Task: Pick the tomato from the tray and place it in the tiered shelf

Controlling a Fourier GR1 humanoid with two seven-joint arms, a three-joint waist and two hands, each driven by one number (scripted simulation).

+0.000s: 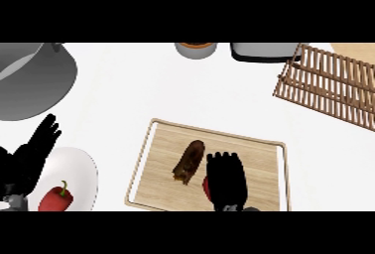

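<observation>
A wooden tray lies at the lower middle of the counter. On it rests a brown oblong vegetable. Just right of that, my right hand hovers over the tray with its fingers stretched forward. Only a red sliver of the tomato peeks out at the hand's left edge; the rest is hidden under it. I cannot tell whether the hand touches it. The slatted wooden tiered shelf stands at the upper right, far from the hand. My left hand rests open at the left edge, fingers up.
A white plate with a red pepper sits at the lower left, beside the left hand. A grey pot fills the upper left. A small cup and a grey dish stand at the back edge.
</observation>
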